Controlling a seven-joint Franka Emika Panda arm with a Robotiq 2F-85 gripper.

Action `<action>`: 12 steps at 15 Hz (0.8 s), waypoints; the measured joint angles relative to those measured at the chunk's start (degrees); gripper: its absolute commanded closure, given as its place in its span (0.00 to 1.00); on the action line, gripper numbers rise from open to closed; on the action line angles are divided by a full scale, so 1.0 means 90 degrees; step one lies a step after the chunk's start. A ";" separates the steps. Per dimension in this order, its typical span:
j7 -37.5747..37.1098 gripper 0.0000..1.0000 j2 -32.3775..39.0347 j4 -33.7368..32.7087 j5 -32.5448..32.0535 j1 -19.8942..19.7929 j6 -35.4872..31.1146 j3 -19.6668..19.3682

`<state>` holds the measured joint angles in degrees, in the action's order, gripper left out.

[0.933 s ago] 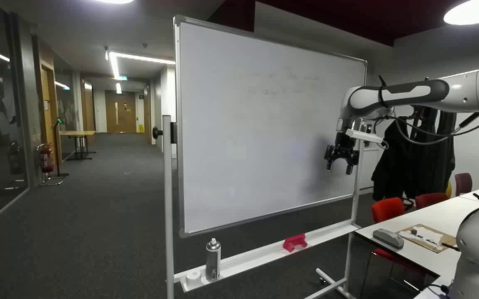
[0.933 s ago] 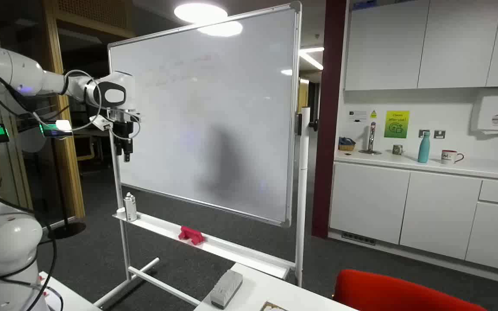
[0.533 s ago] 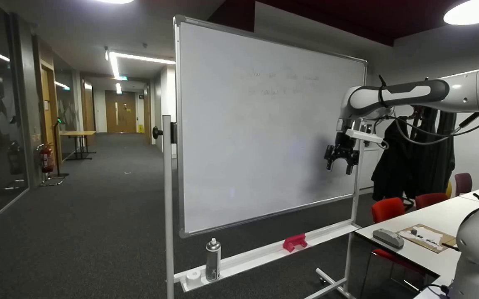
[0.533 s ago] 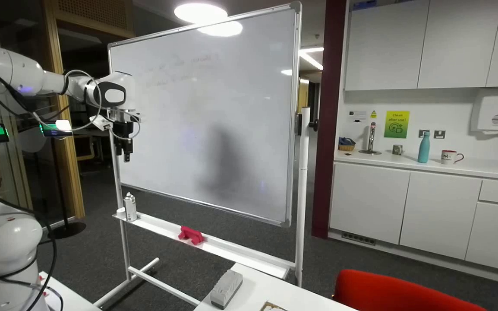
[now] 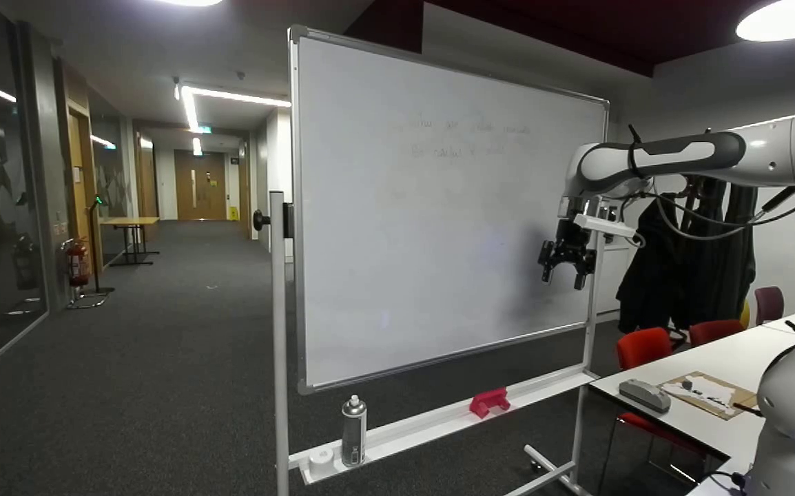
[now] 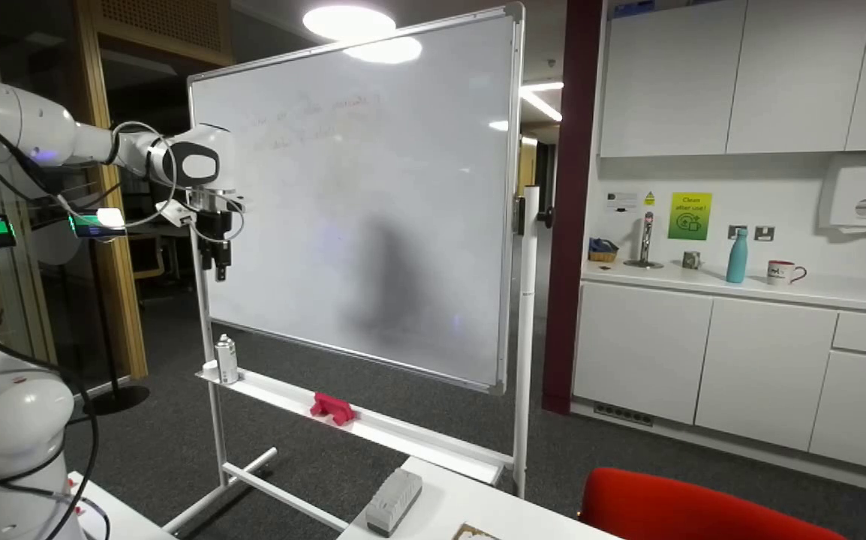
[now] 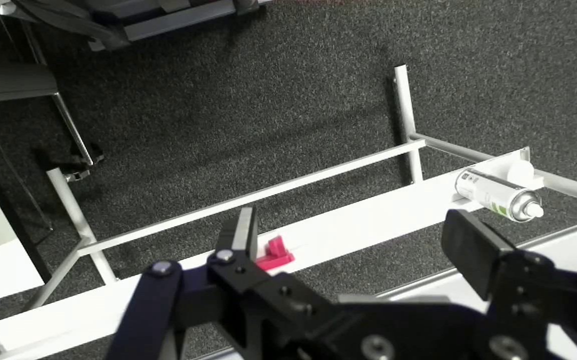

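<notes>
My gripper (image 5: 563, 281) is open with nothing between its fingers. It points down in front of the whiteboard (image 5: 425, 227), near one side of it. The whiteboard (image 6: 313, 225) has faint writing near its top. In the wrist view, the open fingers (image 7: 352, 225) are far above the white shelf (image 7: 363, 225) under the board. A pink-red bracket-like piece (image 5: 489, 402) lies on that shelf and is partly hidden by a finger in the wrist view (image 7: 276, 254). A spray can (image 5: 354, 434) stands at one shelf end, beside a small white round item (image 5: 321, 461); the can (image 6: 227, 361) touches no finger.
A white table (image 5: 721, 365) carries a grey block (image 5: 644, 395) and a brown board (image 5: 743, 408) with small pieces. Red chairs (image 6: 673, 502) stand by the table. The board's side post (image 5: 279, 331) and feet (image 5: 542, 475) stand on dark carpet. Cables (image 6: 88, 442) hang along the arm.
</notes>
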<state>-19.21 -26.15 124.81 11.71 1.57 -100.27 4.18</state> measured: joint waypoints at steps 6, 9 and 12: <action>0.0132 0.00 -0.0004 0.0000 -0.0281 -0.0007 -0.0069 0.0026; 0.0470 0.00 -0.0004 0.0051 -0.0913 -0.0039 -0.0279 0.0002; 0.0918 0.00 -0.0002 0.0323 -0.1250 -0.0162 -0.0727 -0.0239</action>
<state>-10.95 -26.16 127.71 0.46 0.12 -106.81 2.03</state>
